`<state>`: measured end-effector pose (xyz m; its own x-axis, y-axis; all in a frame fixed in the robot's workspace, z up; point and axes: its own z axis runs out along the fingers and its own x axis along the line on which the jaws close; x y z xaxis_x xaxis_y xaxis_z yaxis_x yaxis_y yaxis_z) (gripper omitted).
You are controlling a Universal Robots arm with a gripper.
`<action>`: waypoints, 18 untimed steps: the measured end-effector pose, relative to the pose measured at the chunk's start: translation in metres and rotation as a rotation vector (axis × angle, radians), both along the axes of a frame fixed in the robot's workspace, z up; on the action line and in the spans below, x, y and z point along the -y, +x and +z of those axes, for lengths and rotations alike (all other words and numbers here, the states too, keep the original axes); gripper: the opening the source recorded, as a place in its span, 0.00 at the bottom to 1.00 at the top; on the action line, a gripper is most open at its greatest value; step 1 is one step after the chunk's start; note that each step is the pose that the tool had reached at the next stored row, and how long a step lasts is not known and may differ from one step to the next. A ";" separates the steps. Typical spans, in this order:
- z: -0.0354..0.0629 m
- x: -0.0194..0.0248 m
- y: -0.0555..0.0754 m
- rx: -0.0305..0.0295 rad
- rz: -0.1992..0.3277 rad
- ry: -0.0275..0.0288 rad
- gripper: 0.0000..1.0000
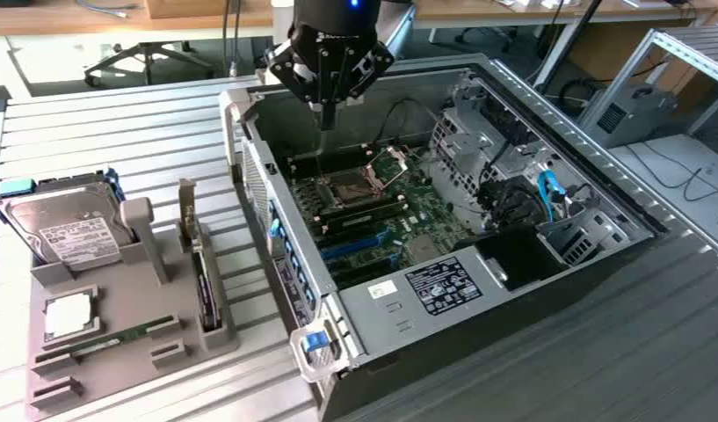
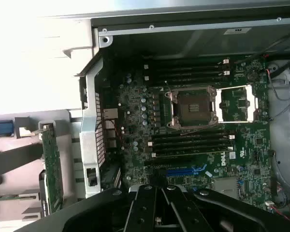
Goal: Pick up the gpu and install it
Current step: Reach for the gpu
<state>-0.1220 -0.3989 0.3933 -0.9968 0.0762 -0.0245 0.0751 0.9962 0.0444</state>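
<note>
The gpu [image 1: 204,280] stands on edge in a slot of the grey holder [image 1: 136,352] at the exterior view's left, its silver bracket at the far end. In the wrist view the gpu [image 2: 51,166] shows its green board side, outside the case wall. My gripper [image 1: 326,119] hangs shut and empty above the open computer case [image 1: 517,290], over the back part of the motherboard [image 1: 382,215]. It is well apart from the gpu. From the wrist, my gripper [image 2: 157,203] sits over the motherboard [image 2: 135,145] near a blue slot [image 2: 186,171].
The holder also carries a silver hard drive [image 1: 71,233], a square chip [image 1: 68,315] and a green memory stick [image 1: 124,338]. The case stands open with an open processor socket [image 2: 193,107], black memory slots [image 2: 191,142], drive cages [image 1: 499,141] and cables. The case wall [image 1: 277,237] rises between holder and motherboard.
</note>
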 end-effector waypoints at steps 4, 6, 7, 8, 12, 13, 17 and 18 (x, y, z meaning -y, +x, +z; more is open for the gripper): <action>0.0000 0.0000 -0.003 0.0001 0.000 0.0000 0.11; 0.0000 0.0000 -0.004 0.0001 0.000 -0.0001 0.11; 0.0000 0.0000 -0.004 0.0001 0.000 -0.0001 0.11; 0.0000 0.0000 -0.005 0.0002 0.000 0.0000 0.11; 0.0000 0.0000 -0.008 0.0004 0.000 -0.0001 0.11; 0.0000 0.0000 -0.009 0.0005 0.000 0.0000 0.11; 0.0000 0.0000 -0.011 0.0008 0.000 0.0000 0.11; 0.0000 0.0000 -0.012 0.0008 0.000 -0.0001 0.11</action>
